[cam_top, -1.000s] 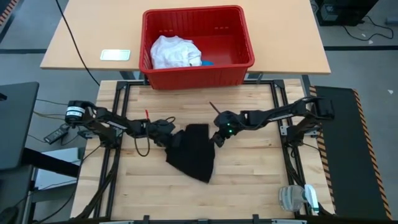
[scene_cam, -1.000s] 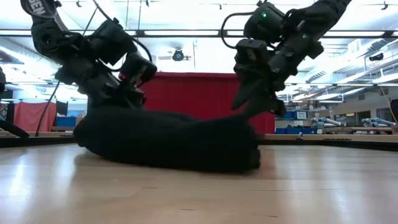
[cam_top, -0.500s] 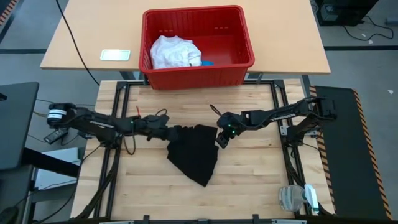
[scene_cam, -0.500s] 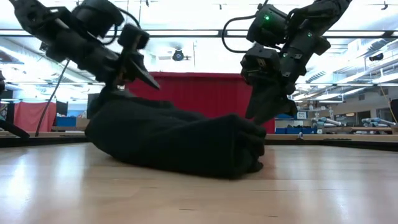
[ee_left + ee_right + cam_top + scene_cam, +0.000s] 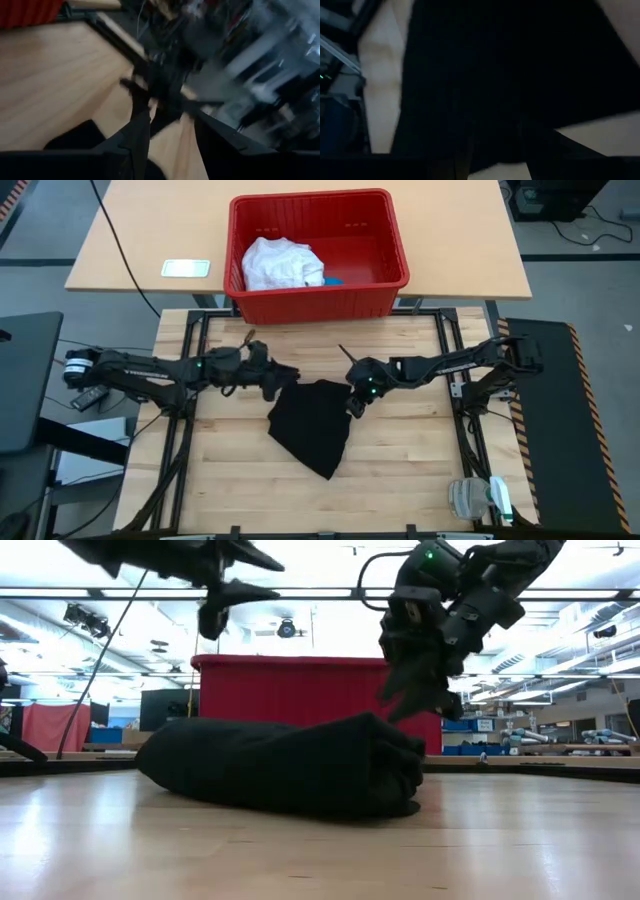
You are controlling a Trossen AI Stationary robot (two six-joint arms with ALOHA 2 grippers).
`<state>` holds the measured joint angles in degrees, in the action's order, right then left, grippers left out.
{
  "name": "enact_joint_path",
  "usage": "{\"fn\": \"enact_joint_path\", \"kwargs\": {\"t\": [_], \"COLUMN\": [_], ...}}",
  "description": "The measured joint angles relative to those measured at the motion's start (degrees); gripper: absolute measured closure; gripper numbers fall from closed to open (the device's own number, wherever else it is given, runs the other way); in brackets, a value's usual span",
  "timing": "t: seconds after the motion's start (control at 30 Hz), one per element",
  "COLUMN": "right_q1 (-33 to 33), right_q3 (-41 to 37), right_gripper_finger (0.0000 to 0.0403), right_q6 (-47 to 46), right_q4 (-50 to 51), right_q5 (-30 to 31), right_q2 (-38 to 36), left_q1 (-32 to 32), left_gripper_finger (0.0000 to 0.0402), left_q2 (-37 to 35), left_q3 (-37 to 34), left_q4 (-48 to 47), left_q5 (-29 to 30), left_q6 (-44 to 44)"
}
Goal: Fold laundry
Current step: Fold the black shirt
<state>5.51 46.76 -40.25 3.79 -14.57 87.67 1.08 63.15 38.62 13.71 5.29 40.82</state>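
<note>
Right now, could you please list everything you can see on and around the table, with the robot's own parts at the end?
black garment: one, black, lying bunched on the wooden work table, between the two grippers.
red basket: one, red plastic, on the far table beyond the work table.
white T-shirt: one, white, crumpled inside the basket, at its left.
blue piece: one, bright blue, in the basket beside the white T-shirt.
work table: one, light wood.
left gripper: one, dark, raised clear of the garment's left upper corner, fingers apart, holding nothing.
right gripper: one, dark, at the garment's right upper edge.
</note>
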Motion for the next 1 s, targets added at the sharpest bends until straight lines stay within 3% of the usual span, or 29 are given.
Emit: {"fn": "enact_joint_path", "kwargs": {"t": [0.17,0.4,0.53,0.77,1.0], "right_q1": [2.82,6.58,8.24,8.60,8.60], "right_q3": [0.02,0.04,0.04,0.04,0.04], "right_gripper_finger": [0.0247,0.0250,0.0250,0.0250,0.0250], "right_q6": [0.92,1.84,1.91,2.72,3.47], "right_q4": [-1.82,-1.63,-0.95,1.09,2.73], "right_q5": [1.43,4.50,4.59,6.01,5.30], "right_q2": [-4.71,-14.10,-17.19,-18.58,-18.57], "left_q1": [-2.71,-5.20,-5.05,-4.42,-6.03], "left_gripper_finger": [0.0247,0.0247,0.0247,0.0247,0.0247], "left_q2": [9.64,23.89,29.35,30.00,21.48], "left_q3": [1.13,1.24,1.15,1.22,1.12], "left_q4": [-2.42,6.17,3.71,-7.20,-27.32], "left_q5": [-0.17,-2.17,-2.53,-2.61,-1.39], "left_q6": [0.11,4.61,7.81,17.76,18.69]}}
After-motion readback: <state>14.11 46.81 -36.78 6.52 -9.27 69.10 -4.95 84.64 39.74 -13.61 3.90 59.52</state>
